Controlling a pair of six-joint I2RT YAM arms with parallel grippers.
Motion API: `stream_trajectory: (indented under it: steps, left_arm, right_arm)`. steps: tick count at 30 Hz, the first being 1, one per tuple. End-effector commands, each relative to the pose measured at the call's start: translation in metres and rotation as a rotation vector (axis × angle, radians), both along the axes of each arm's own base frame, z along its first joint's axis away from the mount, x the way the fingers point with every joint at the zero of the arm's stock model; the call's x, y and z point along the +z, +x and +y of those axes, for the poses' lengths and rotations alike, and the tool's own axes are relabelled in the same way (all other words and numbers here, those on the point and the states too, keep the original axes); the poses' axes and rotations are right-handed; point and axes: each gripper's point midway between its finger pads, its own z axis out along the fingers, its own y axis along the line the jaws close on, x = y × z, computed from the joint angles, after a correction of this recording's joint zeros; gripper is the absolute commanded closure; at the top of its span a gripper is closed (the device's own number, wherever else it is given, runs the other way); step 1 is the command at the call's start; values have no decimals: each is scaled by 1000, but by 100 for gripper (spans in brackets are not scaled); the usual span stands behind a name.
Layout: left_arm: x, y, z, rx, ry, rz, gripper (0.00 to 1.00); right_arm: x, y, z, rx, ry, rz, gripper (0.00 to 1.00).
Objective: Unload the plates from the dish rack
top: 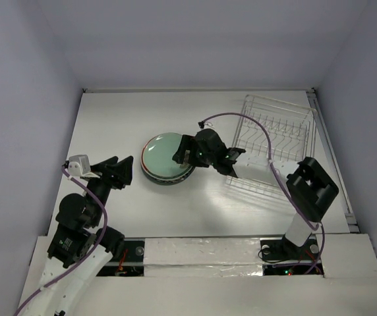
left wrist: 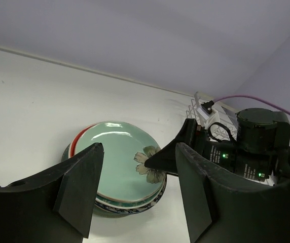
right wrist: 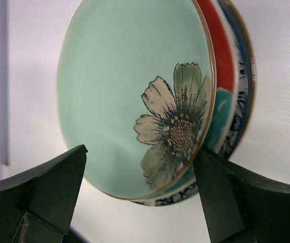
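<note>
Now the right end effector [right wrist: 140, 151] is gaping wide, straddling the pale green plate [right wrist: 119, 91]. That plate is topping the stack [right wrist: 225, 66].

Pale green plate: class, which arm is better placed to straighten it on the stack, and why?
The right: the right end effector, open, straddles the rim of the pale green plate atop the stack; the left end effector hangs open, apart.

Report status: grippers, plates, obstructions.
Left gripper open, idle. Right gripper open at stack edge. Pale green flowered plate tops stack; silvery wire rack holds no plates. Nothing blocking.
</note>
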Motion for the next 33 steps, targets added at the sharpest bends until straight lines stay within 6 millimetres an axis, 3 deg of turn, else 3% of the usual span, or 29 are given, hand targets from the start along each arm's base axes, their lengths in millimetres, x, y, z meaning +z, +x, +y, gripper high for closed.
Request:
stream_trajectory:
  steps: [1, 9, 10, 11, 13, 14, 15, 16, 17, 18, 20, 21, 24, 25, 27, 28, 29, 30, 33]
  left_arm:
    - [15, -4, 0, -10, -31, -50, 44]
    - [15, -4, 0, -10, -30, -48, 42]
    - [15, -4, 0, -10, -29, -47, 41]
    - [16, -5, 0, -10, -30, -48, 38]
    - [15, -4, 0, -9, -27, -46, 34]
    - [15, -4, 0, -10, -28, -45, 30]
    - [15, -4, 0, -9, -27, -46, 27]
    - [16, -5, 0, -9, -27, -46, 25]
    - [16, -5, 1, -9, -28, -47, 21]
    - [17, -5, 1, -10, -30, -48, 19]
    - [19, -7, 1, -10, -34, -50, 12]
    - [20, -7, 2, -10, -34, -49, 9]
    - [26, -8, 2, -10, -30, -48, 5]
    - [28, -8, 2, -9, -26, -43, 5]
    - [44, -9, 3, -8, -20, -58, 4]
    - [50, -9, 4, -6, -14, -64, 4]
    - [66, -13, 6, -4, -15, -94, 4]
    - [70, -12, 6, -3, -10, -99, 4]
    - [78, -10, 6, 0, -8, -122, 4]
  right_arm:
    - [20, -3, -28, -43, -188, -74, 9]
    - [39, -12, -64, -114, -302, -118, 4]
    - [46, -15, -65, -119, -293, -136, 6]
    - [71, -22, -67, -121, -245, -179, 10]
    - [93, -30, -79, -143, -216, -231, 39]
    - [127, -40, -88, -157, -151, -288, 63]
    - [141, -44, -99, -185, -129, -314, 90]
    - [148, -49, -113, -218, -130, -339, 100]
    - [163, -54, -124, -240, -101, -369, 100]
    - [194, -66, -146, -271, -26, -433, 100]
    - [210, -79, -169, -296, 36, -487, 100]
    - [235, -94, -192, -320, 113, -546, 100]
    - [242, -111, -224, -364, 165, -598, 97]
    - [252, -122, -243, -391, 218, -627, 91]
    - [249, -130, -258, -413, 246, -644, 76]
    - [255, -138, -273, -443, 291, -668, 55]
    - [253, -140, -278, -454, 304, -675, 44]
    - [244, -140, -281, -468, 300, -667, 27]
    - [233, -141, -286, -487, 311, -661, 13]
